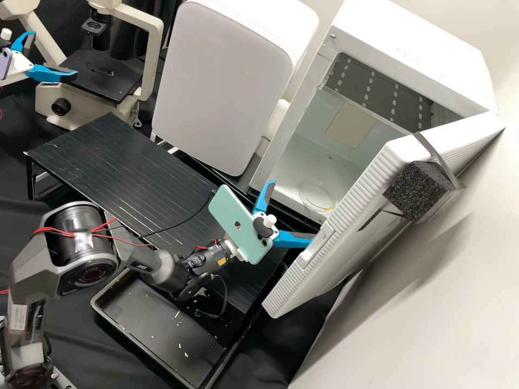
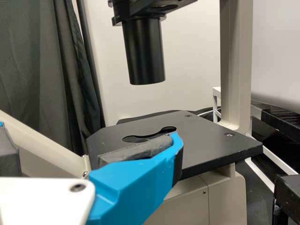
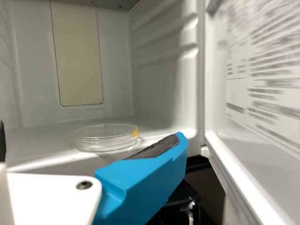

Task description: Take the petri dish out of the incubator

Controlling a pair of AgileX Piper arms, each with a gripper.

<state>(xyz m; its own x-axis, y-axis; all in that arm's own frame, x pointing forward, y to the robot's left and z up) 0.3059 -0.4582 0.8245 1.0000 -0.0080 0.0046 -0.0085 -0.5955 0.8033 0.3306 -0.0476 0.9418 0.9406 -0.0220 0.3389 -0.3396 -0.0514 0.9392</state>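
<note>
The right gripper (image 1: 293, 212) stands open at the mouth of the white incubator (image 1: 413, 46), between its front edge and the swung-out door (image 1: 346, 216). On the incubator's floor, near the front, lies a clear petri dish (image 1: 315, 199) with a small yellow mark on its rim. From the right wrist, the petri dish (image 3: 105, 140) lies flat beyond the open right gripper (image 3: 91, 133), untouched by either finger. The left gripper (image 1: 54, 54) is open beside the microscope at the far left; the left wrist view has this gripper (image 2: 89, 138) in front of the microscope stage (image 2: 206, 140).
A microscope (image 1: 97, 75) stands at the back left. A rounded white device (image 1: 216, 86) is left of the incubator. A black slatted rack (image 1: 130, 167) and a black tray (image 1: 162, 329) lie below the right arm. A black foam block (image 1: 416, 189) is strapped to the door.
</note>
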